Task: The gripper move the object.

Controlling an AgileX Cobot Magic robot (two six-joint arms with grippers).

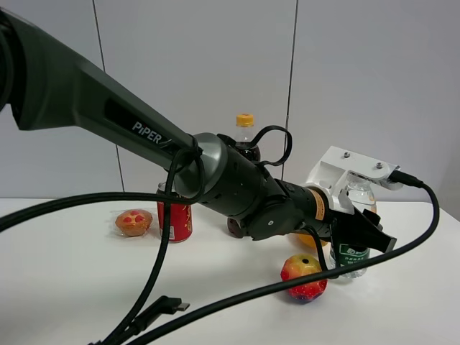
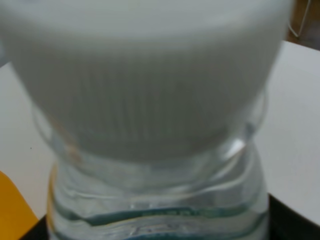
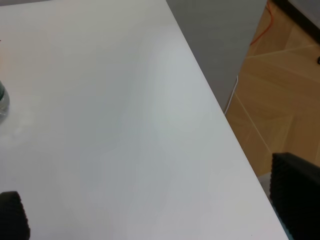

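Observation:
The clear water bottle (image 1: 353, 256) with a dark green label stands at the right of the white table (image 1: 72, 287). My left gripper (image 1: 365, 236), black jaws on the thick "PiPER" arm (image 1: 144, 133), is shut close to the bottle's body. In the left wrist view the bottle's white cap (image 2: 145, 75) and clear shoulder fill the picture, and the black jaws show only at the bottom corners. My right gripper (image 3: 152, 210) is open and empty over bare table, and it is out of the exterior high view.
A cola bottle with a yellow cap (image 1: 245, 133) stands behind the arm. A red can (image 1: 175, 219) and a muffin (image 1: 134, 222) are at the left, and a red-yellow apple (image 1: 303, 278) is by the water bottle. Black cables (image 1: 215, 305) cross the front. The table's edge (image 3: 220, 107) drops to wood floor.

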